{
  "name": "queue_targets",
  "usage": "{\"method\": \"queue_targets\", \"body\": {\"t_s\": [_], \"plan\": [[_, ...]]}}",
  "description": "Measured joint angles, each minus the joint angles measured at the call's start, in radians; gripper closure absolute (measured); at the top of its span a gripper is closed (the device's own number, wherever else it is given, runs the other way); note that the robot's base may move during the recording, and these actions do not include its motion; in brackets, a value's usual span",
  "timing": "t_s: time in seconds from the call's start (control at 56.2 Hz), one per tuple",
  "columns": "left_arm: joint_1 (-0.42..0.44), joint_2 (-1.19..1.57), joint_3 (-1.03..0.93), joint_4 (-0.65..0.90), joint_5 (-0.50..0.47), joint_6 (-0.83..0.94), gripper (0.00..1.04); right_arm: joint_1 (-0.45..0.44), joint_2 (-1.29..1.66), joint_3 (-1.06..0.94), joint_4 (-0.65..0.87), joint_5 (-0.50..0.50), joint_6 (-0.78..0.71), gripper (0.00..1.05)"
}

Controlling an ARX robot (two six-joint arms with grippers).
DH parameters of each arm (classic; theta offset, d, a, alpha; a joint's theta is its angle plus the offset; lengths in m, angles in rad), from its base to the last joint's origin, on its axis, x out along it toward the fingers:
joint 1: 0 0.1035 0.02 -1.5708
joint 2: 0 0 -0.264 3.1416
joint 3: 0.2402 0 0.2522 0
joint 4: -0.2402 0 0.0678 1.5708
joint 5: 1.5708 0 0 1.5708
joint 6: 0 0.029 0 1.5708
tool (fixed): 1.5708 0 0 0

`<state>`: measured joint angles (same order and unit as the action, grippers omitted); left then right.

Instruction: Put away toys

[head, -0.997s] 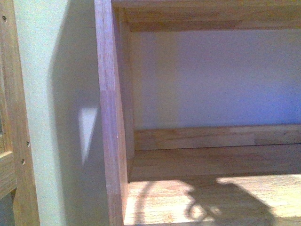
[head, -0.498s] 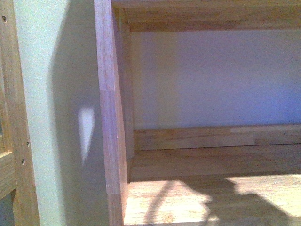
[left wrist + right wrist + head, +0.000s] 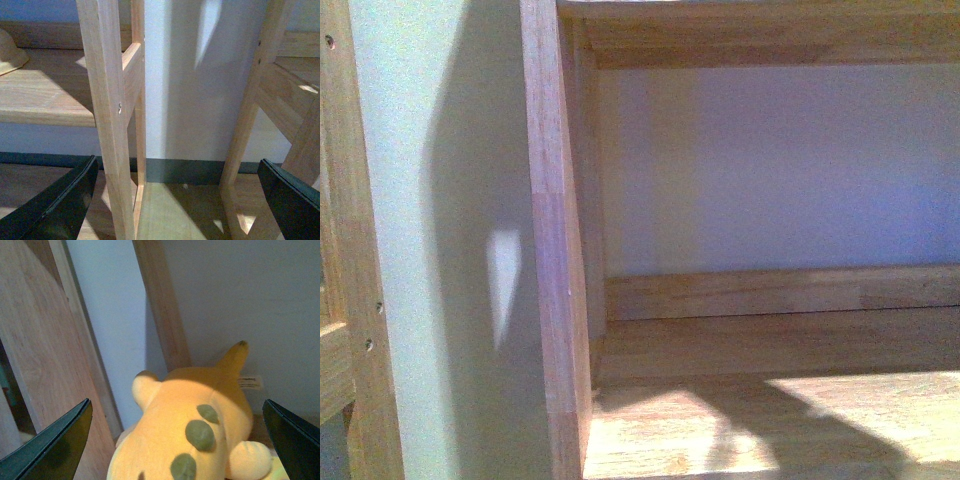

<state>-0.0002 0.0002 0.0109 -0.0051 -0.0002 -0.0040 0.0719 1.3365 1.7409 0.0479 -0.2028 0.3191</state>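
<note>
- The front view looks into a wooden shelf (image 3: pixel 770 410) whose board is half in sun, half in shadow; a pale wall (image 3: pixel 780 170) closes it at the back.
- A wooden upright (image 3: pixel 555 260) stands at the shelf's left edge, and further left a second post (image 3: pixel 355 300) with small holes shows against the wall.
- Neither arm shows in the front view.
- The left gripper (image 3: pixel 175 200) hangs with its jaws wide apart and nothing between them; one dark finger (image 3: pixel 55 205) sits at each side of the left wrist picture.
- Beyond that gripper stand two wooden posts of neighbouring shelf units, a strip of wall with a dark baseboard (image 3: pixel 192 172) between them, and wood floor (image 3: pixel 175 210) below.
- A rounded tan object (image 3: pixel 10 50) lies on a shelf board at the edge of that picture; I cannot tell what it is.
- The right gripper (image 3: pixel 175 440) is also spread wide, its dark fingers well clear of the toy on both sides, gripping nothing.
- The toy (image 3: pixel 195 425), a soft orange-yellow plush with dark green spots along its back, lies between those fingers, close to a wooden post (image 3: pixel 162 305) and the wall behind it.
- A small white tag (image 3: pixel 250 382) shows near the toy's pointed tail.
- What the toy lies on is mostly hidden.
</note>
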Motion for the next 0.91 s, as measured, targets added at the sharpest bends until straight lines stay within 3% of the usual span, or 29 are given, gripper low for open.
{"method": "queue_targets", "body": {"t_s": [0.303, 0.516, 0.908], "plan": [[0.0, 0.0, 0.0, 0.0, 0.0, 0.0, 0.06, 0.003, -0.27, -0.332, 0.209, 0.091, -0.262, 0.0], [0.0, 0.0, 0.0, 0.0, 0.0, 0.0, 0.06, -0.053, -0.447, -0.583, 0.292, 0.07, -0.267, 0.0], [0.0, 0.0, 0.0, 0.0, 0.0, 0.0, 0.06, -0.149, -0.775, -1.038, 0.29, -0.035, -0.217, 0.0]]}}
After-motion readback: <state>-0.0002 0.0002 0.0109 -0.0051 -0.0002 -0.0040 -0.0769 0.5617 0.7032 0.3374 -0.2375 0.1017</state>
